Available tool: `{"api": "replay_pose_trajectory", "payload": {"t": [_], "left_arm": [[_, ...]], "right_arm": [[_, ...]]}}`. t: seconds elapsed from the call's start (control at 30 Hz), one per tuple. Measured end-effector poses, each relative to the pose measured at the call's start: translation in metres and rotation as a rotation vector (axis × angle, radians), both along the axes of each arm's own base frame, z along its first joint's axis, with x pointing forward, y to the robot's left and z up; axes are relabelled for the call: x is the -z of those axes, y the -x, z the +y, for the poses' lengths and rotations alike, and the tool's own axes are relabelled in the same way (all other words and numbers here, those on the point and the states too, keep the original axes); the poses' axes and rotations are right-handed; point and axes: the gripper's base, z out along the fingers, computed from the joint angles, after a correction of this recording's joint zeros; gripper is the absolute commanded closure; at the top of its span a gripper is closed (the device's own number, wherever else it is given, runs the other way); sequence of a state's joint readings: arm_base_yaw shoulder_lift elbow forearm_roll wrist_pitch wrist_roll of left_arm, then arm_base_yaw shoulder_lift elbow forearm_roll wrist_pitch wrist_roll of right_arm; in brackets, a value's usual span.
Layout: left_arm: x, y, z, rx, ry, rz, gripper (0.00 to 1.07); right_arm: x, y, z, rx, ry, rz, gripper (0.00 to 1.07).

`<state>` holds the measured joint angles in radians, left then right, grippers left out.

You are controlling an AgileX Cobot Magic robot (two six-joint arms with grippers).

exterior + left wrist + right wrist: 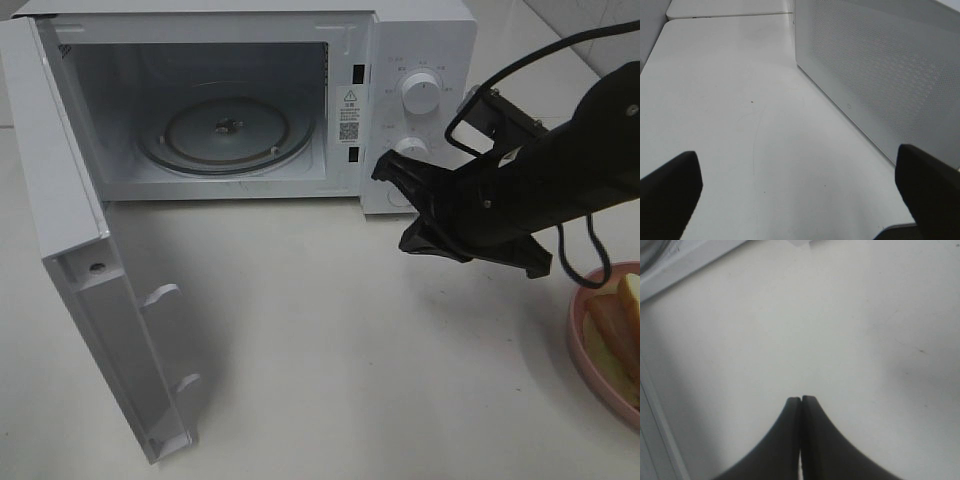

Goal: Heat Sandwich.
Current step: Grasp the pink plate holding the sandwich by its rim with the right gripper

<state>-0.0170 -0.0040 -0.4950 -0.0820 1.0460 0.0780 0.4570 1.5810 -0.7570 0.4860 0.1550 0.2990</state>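
The sandwich (618,325), pale yellow bread with a reddish strip, lies on a pink plate (580,345) cut off by the right edge of the exterior view. My right gripper (407,240) hovers over the table in front of the microwave's control panel, left of the plate and apart from it. Its fingers are pressed together on nothing, as the right wrist view shows (801,400). My left gripper (800,200) is out of the exterior view. In the left wrist view its fingertips (670,185) stand wide apart over bare table, beside the microwave's perforated side wall (880,75).
The white microwave (420,60) stands at the back with its door (90,300) swung fully open to the left and forward. The glass turntable (225,135) inside is bare. Two knobs (420,92) sit on the panel.
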Motion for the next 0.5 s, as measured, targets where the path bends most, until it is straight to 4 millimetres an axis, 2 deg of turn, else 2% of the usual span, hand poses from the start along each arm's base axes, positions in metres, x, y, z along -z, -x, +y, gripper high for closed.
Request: {"api": "replay_pose_trajectory", "payload": {"t": [0.07, 0.13, 0.2, 0.5], "left_arm": [[0.000, 0.000, 0.000, 0.000, 0.000, 0.000, 0.09], [0.000, 0.000, 0.000, 0.000, 0.000, 0.000, 0.09], [0.000, 0.000, 0.000, 0.000, 0.000, 0.000, 0.09], [0.000, 0.000, 0.000, 0.000, 0.000, 0.000, 0.09]], "right_arm": [[-0.003, 0.003, -0.002, -0.048, 0.034, 0.000, 1.04], [-0.010, 0.011, -0.008, -0.191, 0.143, -0.021, 1.03], [-0.014, 0.015, -0.012, -0.258, 0.201, -0.023, 1.03], [-0.025, 0.034, -0.022, -0.451, 0.349, 0.093, 0.97]]}}
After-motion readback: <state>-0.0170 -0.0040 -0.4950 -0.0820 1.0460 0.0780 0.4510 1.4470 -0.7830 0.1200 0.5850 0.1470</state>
